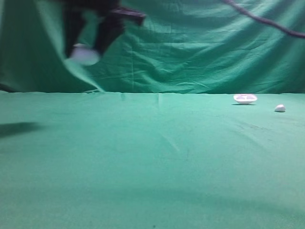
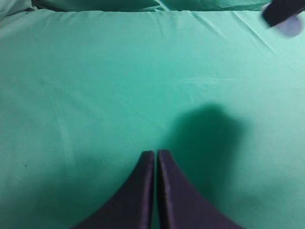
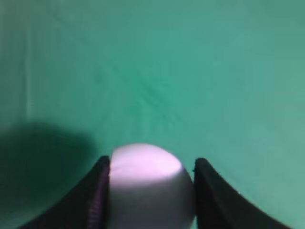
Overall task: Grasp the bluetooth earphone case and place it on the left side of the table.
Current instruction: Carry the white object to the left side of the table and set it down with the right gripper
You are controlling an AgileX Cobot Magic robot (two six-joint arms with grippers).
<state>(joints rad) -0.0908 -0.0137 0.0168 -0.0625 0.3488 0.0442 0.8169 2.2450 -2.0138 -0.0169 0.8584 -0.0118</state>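
The white, pebble-like bluetooth earphone case (image 1: 85, 55) hangs high above the far left of the green table (image 1: 152, 162), blurred. My right gripper (image 1: 86, 47) has reached across the middle and is shut on it. In the right wrist view the case (image 3: 147, 181) sits between the two dark fingers of the right gripper (image 3: 150, 164), over bare cloth. In the left wrist view my left gripper (image 2: 155, 153) is shut and empty above the cloth, and the case (image 2: 290, 25) shows blurred at the top right corner.
A shallow white tray (image 1: 245, 98) and a tiny white lump (image 1: 279, 108) lie at the far right of the table. A dark cable (image 1: 267, 21) crosses the green backdrop at top right. A dark shadow (image 1: 19, 129) falls on the left edge.
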